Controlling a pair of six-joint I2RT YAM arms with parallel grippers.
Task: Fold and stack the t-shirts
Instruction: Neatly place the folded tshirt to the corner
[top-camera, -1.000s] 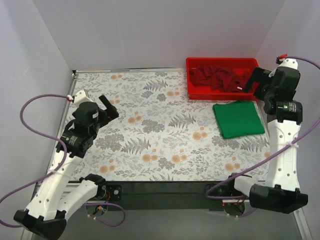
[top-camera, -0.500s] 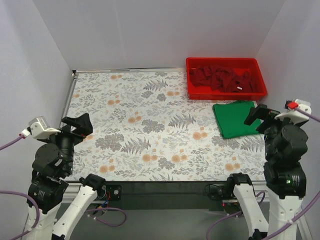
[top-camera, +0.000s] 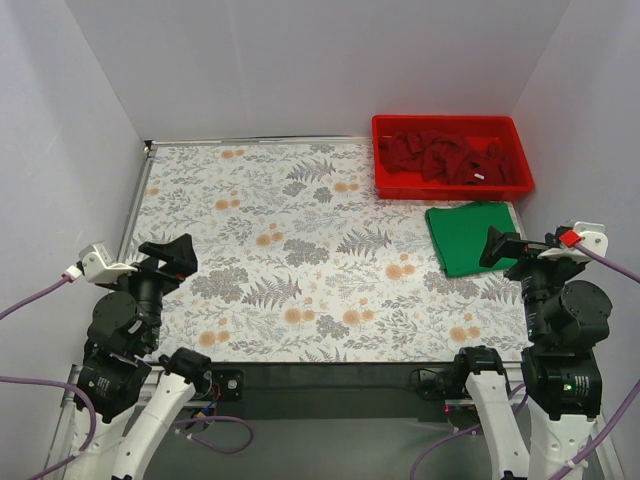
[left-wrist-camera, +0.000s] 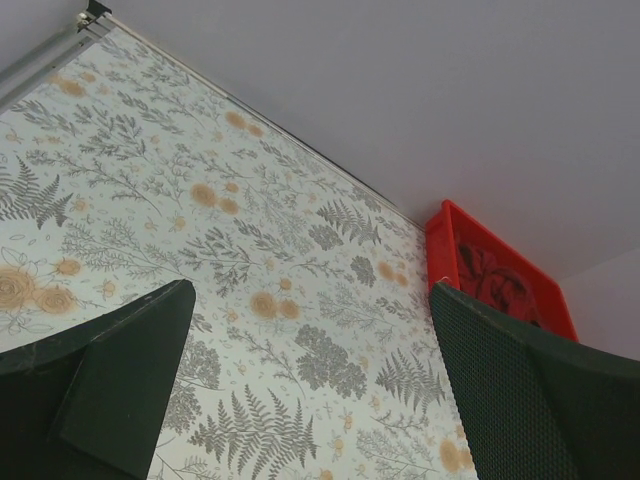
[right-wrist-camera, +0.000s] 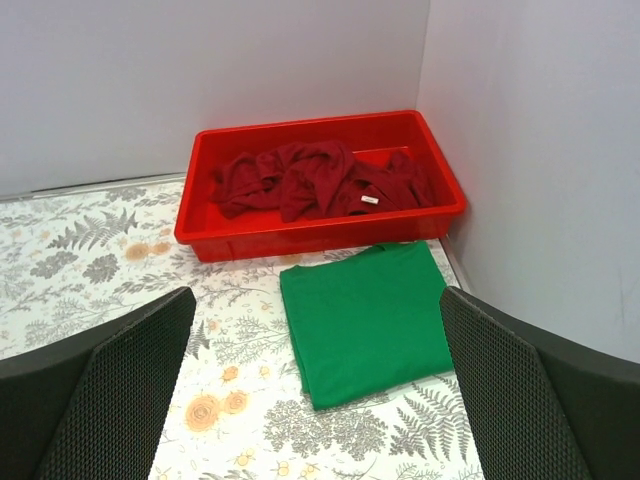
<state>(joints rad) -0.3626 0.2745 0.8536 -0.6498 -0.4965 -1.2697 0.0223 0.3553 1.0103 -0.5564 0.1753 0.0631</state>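
A folded bright green t-shirt lies flat at the table's right side, just in front of the red bin; it also shows in the right wrist view. Several crumpled dark red t-shirts lie in the bin, also seen in the right wrist view. My right gripper is open and empty, raised above the table's near right, at the green shirt's near right edge. My left gripper is open and empty, raised above the near left edge, far from the shirts.
The red plastic bin stands at the back right corner; its corner shows in the left wrist view. The floral tablecloth covers the table. Grey walls close in the left, back and right sides.
Both arms pulled back from over the table to a raised pose at the near edge. The right gripper left the bin. The shirts have not moved.
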